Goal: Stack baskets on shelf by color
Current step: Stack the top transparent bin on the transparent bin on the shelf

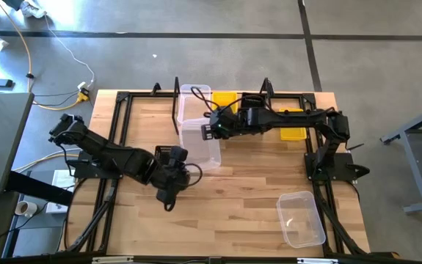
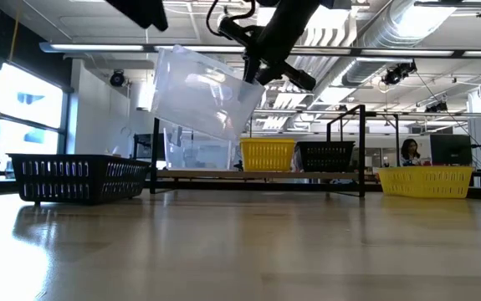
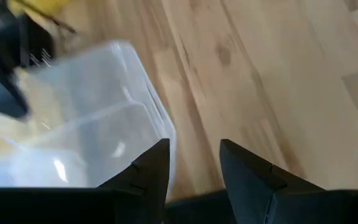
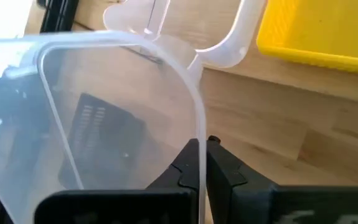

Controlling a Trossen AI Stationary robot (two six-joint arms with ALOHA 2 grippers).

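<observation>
A clear basket [image 2: 202, 102] hangs tilted in the air in front of the shelf [image 2: 257, 176], its rim pinched by the right gripper [image 4: 200, 163]. Another clear basket [image 1: 194, 97] sits on the shelf beside a yellow basket [image 2: 267, 155]. The left gripper [image 3: 194, 168], fingers parted and holding nothing, hovers near the lifted basket.

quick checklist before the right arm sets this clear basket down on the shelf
1. Right tool shut on the held clear basket's rim: ok.
2. Basket level: not ok, it hangs tilted in the low view.
3. Target, the clear basket on the shelf: in sight, ok.
4. Left tool open, holding nothing: ok.
5. Left tool apart from the held basket: cannot tell, the wrist view shows it close beside.
6. Third clear basket out of the path: ok.
</observation>
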